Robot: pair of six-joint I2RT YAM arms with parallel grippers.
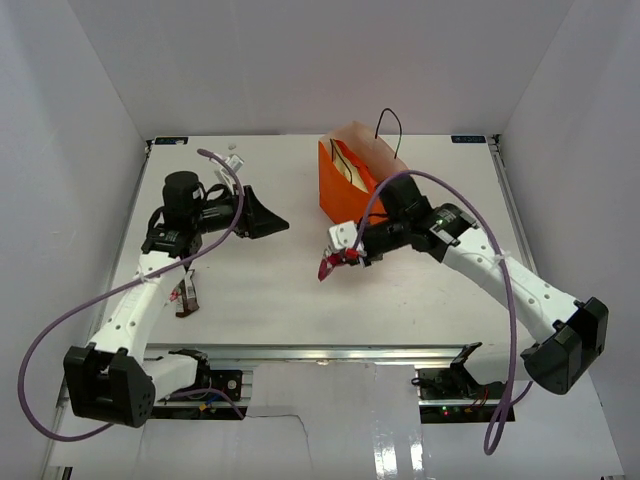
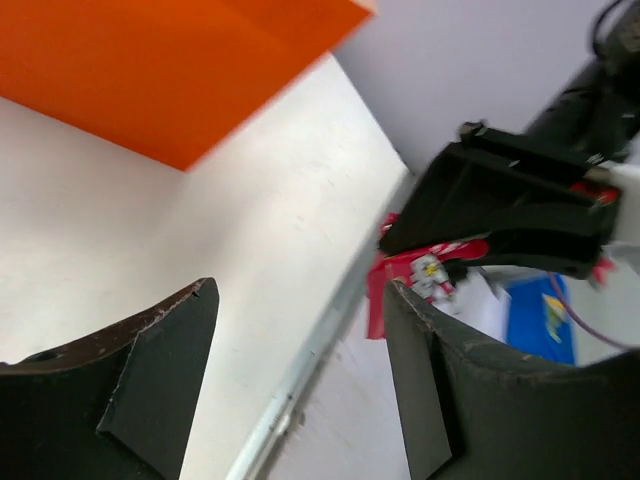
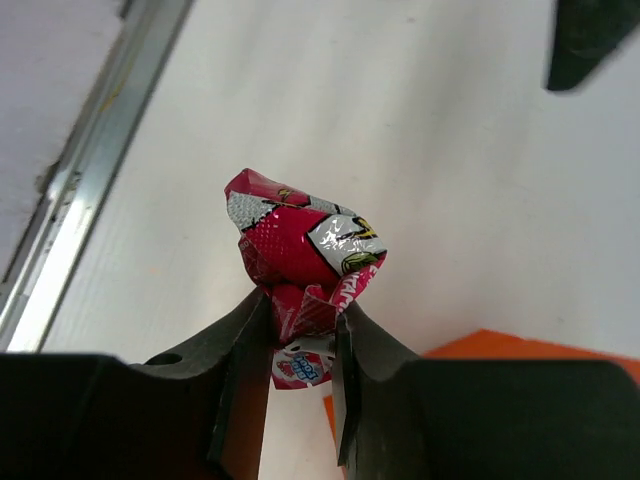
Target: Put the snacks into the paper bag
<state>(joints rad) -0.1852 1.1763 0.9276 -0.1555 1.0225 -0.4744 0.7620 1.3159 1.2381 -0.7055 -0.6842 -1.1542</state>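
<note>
Pink-red crinkled wrapper (image 1: 328, 265), top view: projecting past the right gripper (image 1: 345, 255) fingertips, near the upright orange paper bag (image 1: 345, 185). Left wrist view: left gripper (image 2: 300, 290) spread wide, holding nothing. Right wrist view: fingers pinch the wrapper's tail, its long axis running straight on from them.

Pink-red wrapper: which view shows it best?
Right wrist: the pink-red wrapper sits mid-frame, pinched by the jaws of the right gripper. Top external shows it small; left wrist shows it blurred and partly hidden.
</note>
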